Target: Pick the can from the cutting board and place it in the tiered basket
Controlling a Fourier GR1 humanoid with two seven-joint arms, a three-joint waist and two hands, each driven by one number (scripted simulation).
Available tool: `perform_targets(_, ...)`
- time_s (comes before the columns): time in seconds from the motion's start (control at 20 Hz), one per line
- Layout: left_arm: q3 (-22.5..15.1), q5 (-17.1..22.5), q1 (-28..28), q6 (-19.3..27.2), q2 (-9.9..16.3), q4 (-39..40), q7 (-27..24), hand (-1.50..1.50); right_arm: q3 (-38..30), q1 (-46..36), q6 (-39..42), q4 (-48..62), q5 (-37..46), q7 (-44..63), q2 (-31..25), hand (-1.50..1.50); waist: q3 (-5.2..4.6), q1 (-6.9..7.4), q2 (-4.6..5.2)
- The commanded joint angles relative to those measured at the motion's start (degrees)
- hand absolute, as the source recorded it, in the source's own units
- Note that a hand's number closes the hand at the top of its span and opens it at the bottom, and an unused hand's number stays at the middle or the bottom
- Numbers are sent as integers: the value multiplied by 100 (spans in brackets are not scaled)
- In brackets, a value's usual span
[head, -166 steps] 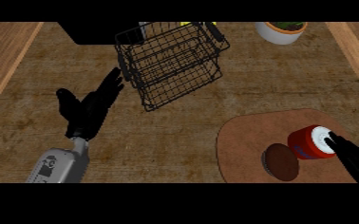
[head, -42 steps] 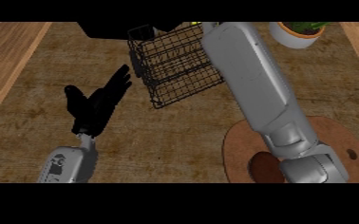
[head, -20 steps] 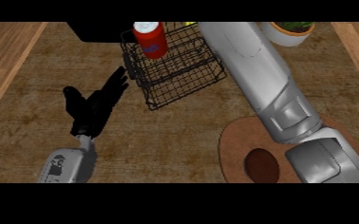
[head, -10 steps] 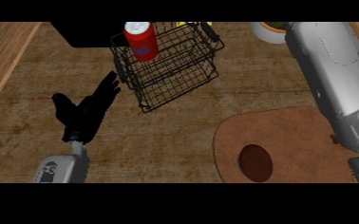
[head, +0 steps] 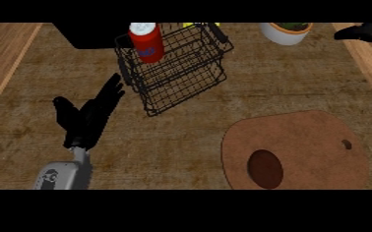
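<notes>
- Left hand (head: 87, 115) rests open beside the tiered basket (head: 174, 73); can't tell the right hand's (head: 356, 32) fingers.
- Red can (head: 146, 42) stands in the basket's top tier near its rim, so I'd guess a bump tips it.

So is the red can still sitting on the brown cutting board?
No, the red can stands upright in the black wire tiered basket, and the brown wooden cutting board has no can on it.
</notes>
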Motion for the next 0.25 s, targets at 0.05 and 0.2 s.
perform_targets(0.05,46,136,-23,-71,48,-265,213,0,-786,897,1119,-151,-607,-263,-1021,-150,3,36,10)
perform_targets(0.2,23,-48,-284,48,-75,235,-14,0,-1218,1035,1412,-7,-834,-326,-1261,-150,-1,78,37)
